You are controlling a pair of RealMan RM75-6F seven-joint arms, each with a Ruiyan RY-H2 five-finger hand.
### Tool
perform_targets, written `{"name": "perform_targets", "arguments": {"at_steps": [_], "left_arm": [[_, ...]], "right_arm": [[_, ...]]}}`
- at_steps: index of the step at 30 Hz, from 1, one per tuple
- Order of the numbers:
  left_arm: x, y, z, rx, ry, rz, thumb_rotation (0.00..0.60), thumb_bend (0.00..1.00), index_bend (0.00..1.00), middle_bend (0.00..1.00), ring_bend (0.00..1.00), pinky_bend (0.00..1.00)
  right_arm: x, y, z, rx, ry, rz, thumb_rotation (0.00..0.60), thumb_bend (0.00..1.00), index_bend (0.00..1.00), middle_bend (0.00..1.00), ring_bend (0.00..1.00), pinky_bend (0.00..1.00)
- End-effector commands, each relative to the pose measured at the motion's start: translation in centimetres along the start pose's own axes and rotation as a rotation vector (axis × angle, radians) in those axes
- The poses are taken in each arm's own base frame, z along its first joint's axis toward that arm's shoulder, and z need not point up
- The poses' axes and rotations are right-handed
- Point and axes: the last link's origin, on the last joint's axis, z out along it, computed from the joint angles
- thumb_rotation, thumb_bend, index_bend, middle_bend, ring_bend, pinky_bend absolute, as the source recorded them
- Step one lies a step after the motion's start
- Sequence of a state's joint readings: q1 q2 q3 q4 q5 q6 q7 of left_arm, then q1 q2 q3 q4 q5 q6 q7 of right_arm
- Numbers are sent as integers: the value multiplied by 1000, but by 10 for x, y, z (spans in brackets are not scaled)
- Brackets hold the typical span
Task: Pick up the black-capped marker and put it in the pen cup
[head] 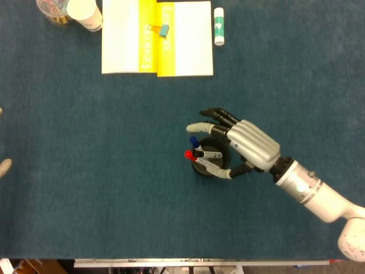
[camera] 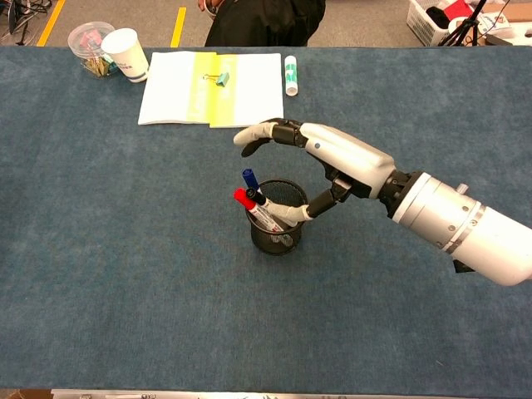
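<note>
Chest view shows the mesh pen cup holding the black-capped marker beside red-capped and blue-capped ones, the right hand spread empty over it, while the head view hides the cup's mesh wall.

A dark blue-teal cloth is covering the table. The right hand is showing a silver-grey ribbed back, black fingers and pale cream fingertips, with a white and silver forearm behind it. Just under its fingers, a black mesh pen cup is holding markers capped in red, blue and what looks like black. Well beyond the hand, an open notebook is showing white pages with yellow bands. Beside it, a glue stick is showing white with green markings.
</note>
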State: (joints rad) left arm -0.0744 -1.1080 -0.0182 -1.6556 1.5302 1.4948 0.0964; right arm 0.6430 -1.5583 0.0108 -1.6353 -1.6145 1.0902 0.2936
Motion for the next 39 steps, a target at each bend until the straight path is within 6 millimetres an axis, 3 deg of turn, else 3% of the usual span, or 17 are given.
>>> {"name": "perform_targets", "arguments": {"at_steps": [1, 5, 12, 23, 29, 39], "left_arm": [[0, 1, 1, -2, -1, 2, 600, 150, 171, 177, 176, 149], [-1, 1, 5, -3, -4, 7, 600, 150, 171, 177, 176, 149], [-8, 3, 11, -16, -8, -3, 600, 150, 171, 177, 176, 149], [-14, 7, 21, -27, 8, 10, 600, 150, 171, 177, 176, 149], [-16, 11, 22, -34, 4, -3, 600, 150, 171, 177, 176, 149], [-17, 9, 21, -28, 2, -4, 600, 150, 171, 177, 176, 149]], "right_arm": [[11, -3, -6, 7, 33, -44, 600, 202, 182, 250, 48, 0], [31, 3, -24, -45, 90, -223, 600, 208, 182, 252, 48, 0], [63, 23, -72, -292, 232, -595, 600, 255, 236, 299, 100, 0], [83, 46, -138, -579, 292, -701, 600, 255, 251, 305, 100, 0], [83, 49, -152, -599, 327, -697, 600, 256, 262, 308, 100, 0], [76, 50, -149, -573, 319, -662, 600, 256, 263, 313, 101, 0]]}}
